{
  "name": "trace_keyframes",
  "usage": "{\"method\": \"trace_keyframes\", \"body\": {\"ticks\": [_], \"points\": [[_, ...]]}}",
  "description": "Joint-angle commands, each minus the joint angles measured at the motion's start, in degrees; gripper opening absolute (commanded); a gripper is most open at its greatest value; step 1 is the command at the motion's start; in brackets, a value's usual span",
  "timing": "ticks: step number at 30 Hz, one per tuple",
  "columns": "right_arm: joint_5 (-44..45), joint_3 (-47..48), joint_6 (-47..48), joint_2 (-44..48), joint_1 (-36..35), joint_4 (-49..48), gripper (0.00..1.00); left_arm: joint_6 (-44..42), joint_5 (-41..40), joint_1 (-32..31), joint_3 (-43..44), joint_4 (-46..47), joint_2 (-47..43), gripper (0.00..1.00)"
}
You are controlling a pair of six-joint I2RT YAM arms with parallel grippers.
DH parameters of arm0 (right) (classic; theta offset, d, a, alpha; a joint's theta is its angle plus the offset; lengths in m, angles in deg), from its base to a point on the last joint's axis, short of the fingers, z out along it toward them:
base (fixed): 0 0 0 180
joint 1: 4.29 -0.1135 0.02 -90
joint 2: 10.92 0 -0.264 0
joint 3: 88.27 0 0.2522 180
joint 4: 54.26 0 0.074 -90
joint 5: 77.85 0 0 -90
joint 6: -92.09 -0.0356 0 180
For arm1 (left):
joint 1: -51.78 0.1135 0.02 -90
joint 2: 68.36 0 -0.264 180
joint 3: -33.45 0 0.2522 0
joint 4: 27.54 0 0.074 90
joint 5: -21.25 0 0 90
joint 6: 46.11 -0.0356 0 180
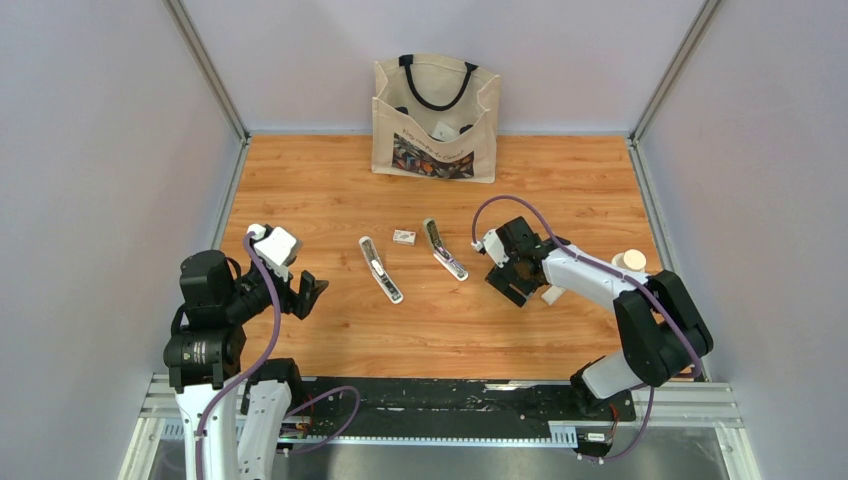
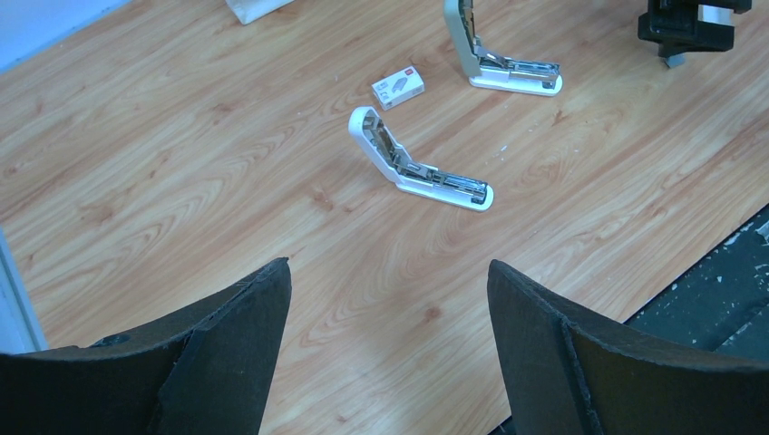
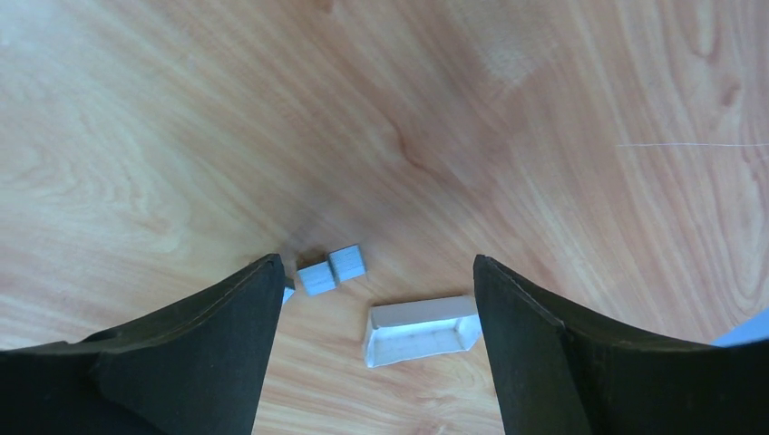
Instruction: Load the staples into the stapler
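Desk [image 1: 330, 190]: wood-grain top, pale walls on three sides. A black rail [image 1: 450, 400] runs along the near edge.

Tote [image 1: 436, 120]: cream canvas with black handles, standing upright at the far edge against the back wall. There is a printed picture panel on its front and something white inside, not identifiable.

Box [image 1: 404, 237]: small, white with a red mark, lying flat mid-desk, well apart from the tote.

Tray [image 3: 422, 331]: small, white, shallow, lying open side up on the desk.

Round beige item [image 1: 630, 260]: at the desk's right edge near the wall. Cannot tell what it is.
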Motion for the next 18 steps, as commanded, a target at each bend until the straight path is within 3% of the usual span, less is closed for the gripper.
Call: {"method": "trace_keyframes", "body": {"ticks": [1, 11, 18], "points": [[-3.7, 1.7, 1.2, 1.3, -0.5, 3.9, 0.81, 0.5, 0.9, 0.7, -0.2, 1.3, -0.3, 0.88], [-3.2, 1.2, 5.4, 7.4, -0.8, 3.6, 0.80, 0.6, 0.8, 0.8, -0.3, 1.4, -0.2, 0.88], [-9.6, -0.2, 27.8, 19.5, -0.7, 8.1, 0.73, 0.7, 0.6, 0.9, -0.5, 1.8, -0.1, 0.88]]}}
